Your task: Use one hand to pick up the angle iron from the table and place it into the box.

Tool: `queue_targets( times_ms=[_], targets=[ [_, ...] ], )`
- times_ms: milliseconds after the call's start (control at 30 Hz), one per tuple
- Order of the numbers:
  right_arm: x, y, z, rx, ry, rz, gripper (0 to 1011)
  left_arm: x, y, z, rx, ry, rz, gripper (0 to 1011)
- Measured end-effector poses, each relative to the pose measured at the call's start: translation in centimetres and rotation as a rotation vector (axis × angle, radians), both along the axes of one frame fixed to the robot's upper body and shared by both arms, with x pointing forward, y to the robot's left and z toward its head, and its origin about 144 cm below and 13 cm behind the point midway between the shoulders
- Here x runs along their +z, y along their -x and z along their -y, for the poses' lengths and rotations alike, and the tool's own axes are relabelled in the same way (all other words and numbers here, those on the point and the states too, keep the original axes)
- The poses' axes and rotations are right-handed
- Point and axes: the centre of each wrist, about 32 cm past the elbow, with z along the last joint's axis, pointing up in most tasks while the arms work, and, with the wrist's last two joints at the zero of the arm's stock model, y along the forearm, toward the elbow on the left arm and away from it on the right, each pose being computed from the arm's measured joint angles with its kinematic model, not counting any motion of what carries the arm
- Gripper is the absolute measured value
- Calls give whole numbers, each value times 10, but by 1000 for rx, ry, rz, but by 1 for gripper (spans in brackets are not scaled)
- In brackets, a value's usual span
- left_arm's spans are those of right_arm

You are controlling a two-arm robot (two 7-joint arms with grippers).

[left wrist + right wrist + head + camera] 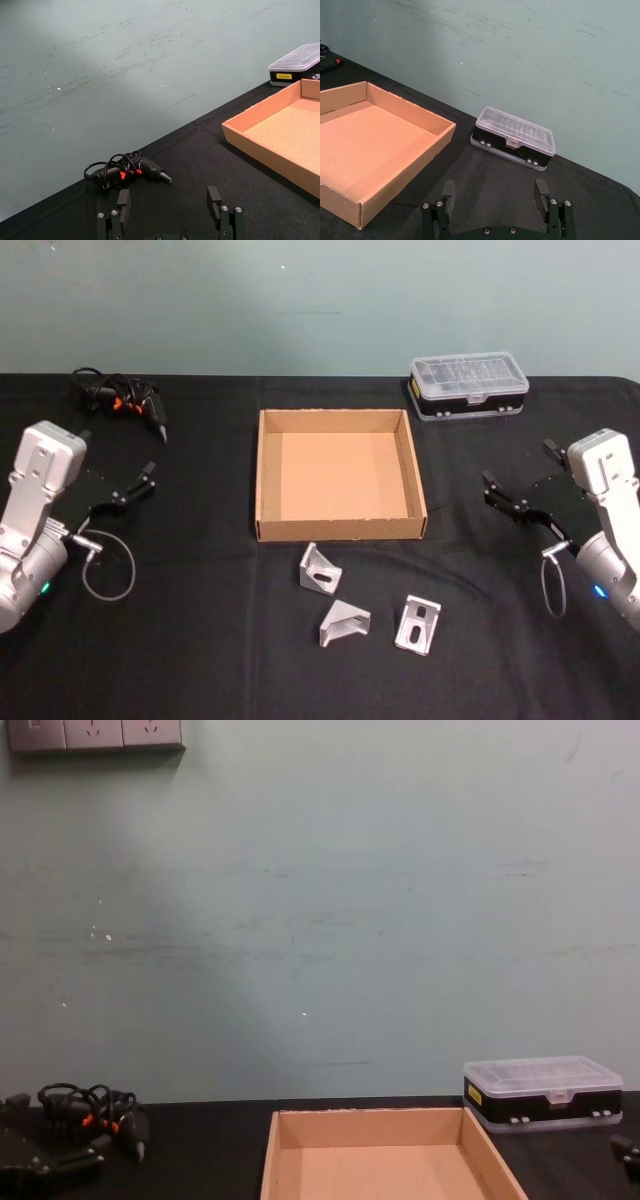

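Three silver angle irons lie on the black table (200,650) in front of the box: one (319,568) nearest the box, one (344,623) closer to me, one (418,624) to the right. The tan cardboard box (340,528) sits mid-table with nothing in it; its wall also shows in the wrist views (260,150) (410,172). My left gripper (120,465) hovers at the left side, open, fingers (123,199) spread. My right gripper (518,472) hovers at the right side, open with nothing between its fingers (540,191). Both grippers are well apart from the angle irons.
A black plastic case with a clear lid (468,385) stands at the back right, behind the box's right corner. A black tool with coiled cable and orange marks (125,400) lies at the back left. A teal wall rises behind the table.
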Motion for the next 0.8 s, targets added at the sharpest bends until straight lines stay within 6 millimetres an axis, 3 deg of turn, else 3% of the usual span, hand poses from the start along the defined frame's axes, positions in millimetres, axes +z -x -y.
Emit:
queue_targets(
  times_ms=[800],
  targets=[
    [0,0,0,0,0,0,1002,0,0,0,0,0,0,1000]
  ],
)
